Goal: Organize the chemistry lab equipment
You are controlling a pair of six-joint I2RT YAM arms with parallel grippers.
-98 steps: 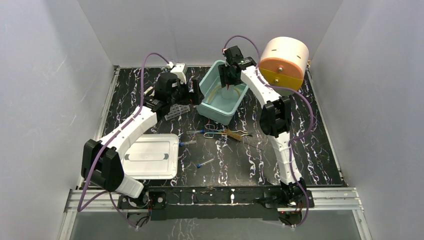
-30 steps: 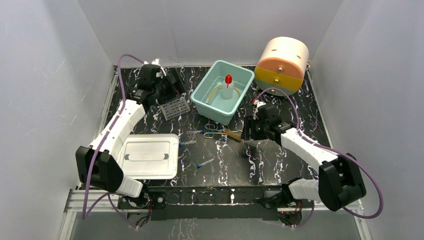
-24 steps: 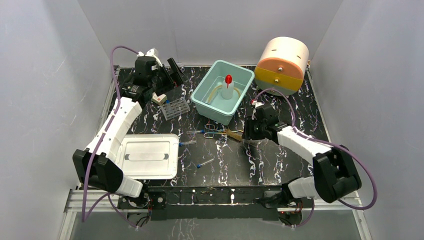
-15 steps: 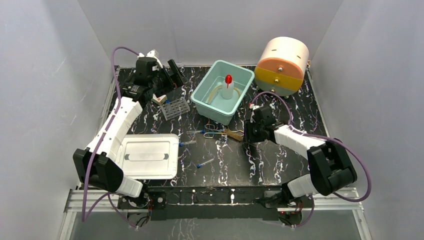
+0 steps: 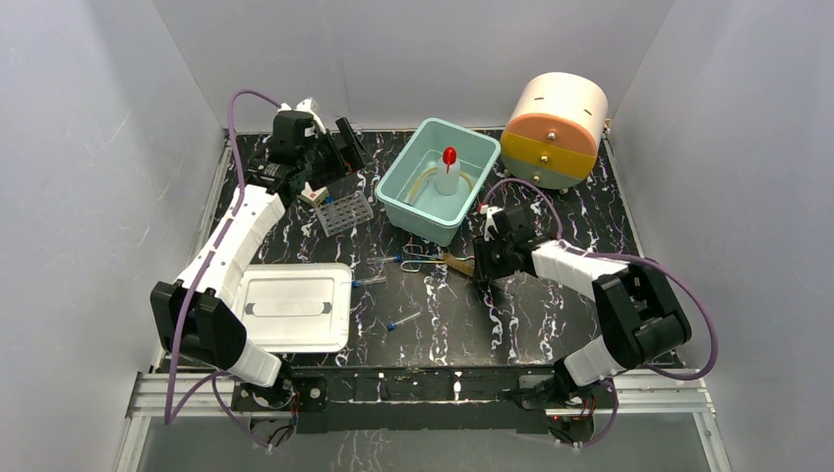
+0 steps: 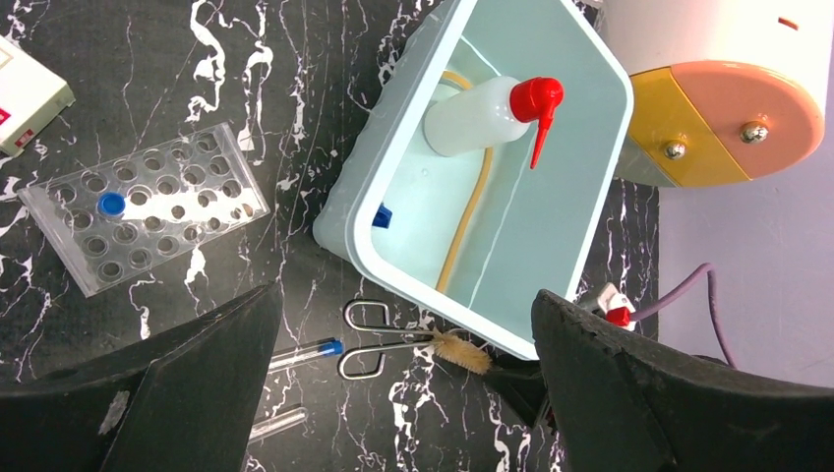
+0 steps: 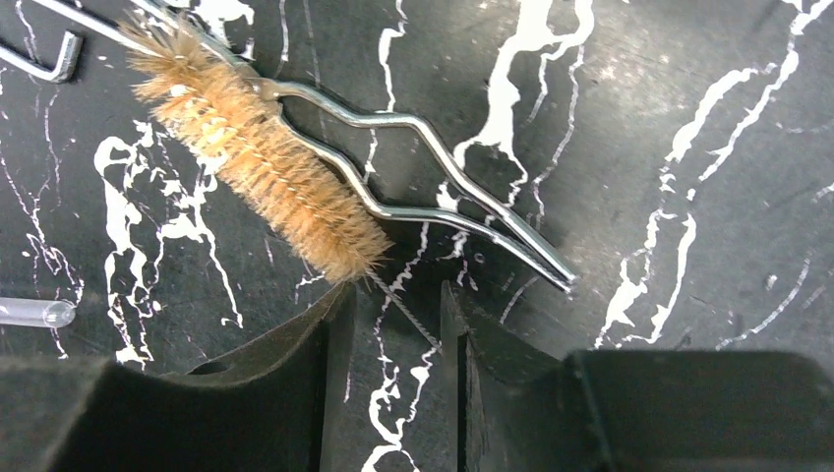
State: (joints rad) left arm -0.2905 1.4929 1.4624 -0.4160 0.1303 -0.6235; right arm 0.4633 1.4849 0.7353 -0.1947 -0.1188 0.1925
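Two jaws of your right gripper (image 7: 393, 307), part-open astride the brush (image 7: 261, 157) wire, show only at wrist-view lower centre; elbow since drawn in; left gripper (image 6: 403, 295) wide open.

Left jaws wide, right jaws narrowly parted

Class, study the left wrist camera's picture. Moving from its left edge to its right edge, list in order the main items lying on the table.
small white box → grey tube rack → pale teal bin → round cream, orange and yellow drum
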